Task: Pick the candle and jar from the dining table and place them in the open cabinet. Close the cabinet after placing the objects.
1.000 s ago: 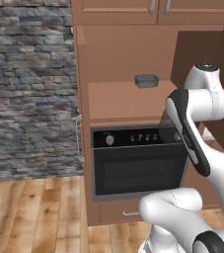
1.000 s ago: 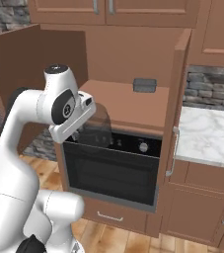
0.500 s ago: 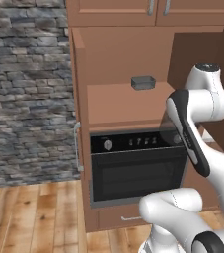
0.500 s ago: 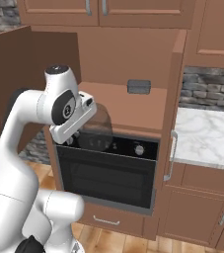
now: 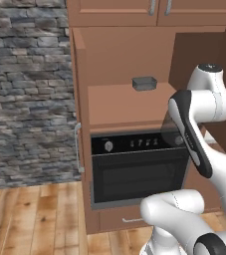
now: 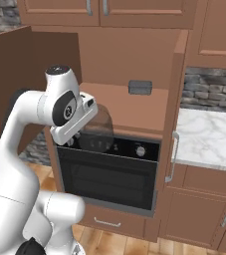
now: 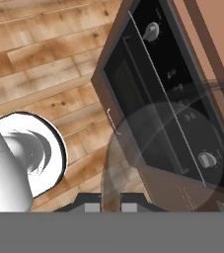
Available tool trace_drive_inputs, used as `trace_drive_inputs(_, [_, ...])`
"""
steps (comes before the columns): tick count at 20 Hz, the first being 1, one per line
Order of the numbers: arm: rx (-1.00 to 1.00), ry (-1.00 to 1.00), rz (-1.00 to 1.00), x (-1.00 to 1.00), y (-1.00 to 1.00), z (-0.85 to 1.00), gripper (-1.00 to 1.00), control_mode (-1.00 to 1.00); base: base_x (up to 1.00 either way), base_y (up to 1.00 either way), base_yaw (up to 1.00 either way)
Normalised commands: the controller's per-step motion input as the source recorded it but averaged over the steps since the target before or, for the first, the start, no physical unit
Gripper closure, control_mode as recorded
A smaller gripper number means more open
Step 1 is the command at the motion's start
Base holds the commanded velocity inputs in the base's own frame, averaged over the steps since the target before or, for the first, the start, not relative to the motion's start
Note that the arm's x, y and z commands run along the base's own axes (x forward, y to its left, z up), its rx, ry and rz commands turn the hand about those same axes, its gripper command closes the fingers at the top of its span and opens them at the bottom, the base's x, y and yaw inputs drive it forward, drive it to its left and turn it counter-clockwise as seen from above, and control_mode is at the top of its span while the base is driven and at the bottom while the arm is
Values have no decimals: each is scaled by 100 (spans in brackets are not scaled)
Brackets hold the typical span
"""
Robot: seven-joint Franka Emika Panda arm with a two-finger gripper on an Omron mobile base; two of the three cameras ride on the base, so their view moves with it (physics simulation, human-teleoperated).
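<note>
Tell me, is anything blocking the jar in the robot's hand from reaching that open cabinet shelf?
Nothing visible does. The gripper holds the jar before the cabinet, whose doors stand open; a small grey object sits at the back of its shelf.

Matt brown wooden cabinet (image 5: pixel 115 102), glossy black oven (image 5: pixel 139 167), rough grey stone wall (image 5: pixel 27 94).
</note>
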Motion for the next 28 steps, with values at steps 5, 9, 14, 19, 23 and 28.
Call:
trace_drive_inputs(5, [0, 0, 0, 0, 0, 0, 100, 100, 0, 0, 0])
trace_drive_inputs(9, [0, 0, 0, 0, 0, 0, 100, 100, 0, 0, 0])
trace_drive_inputs(14, [0, 0, 0, 0, -2, 9, 100, -100, 0, -6, 0])
trace_drive_inputs(19, [0, -1, 2, 0, -6, 36, 100, -100, 0, 0, 0])
trace_drive_inputs(23, [0, 0, 2, 0, -5, 31, 100, -100, 0, 0, 0])
trace_drive_inputs(28, [0, -3, 3, 14, -2, 6, 100, -100, 0, 0, 0])
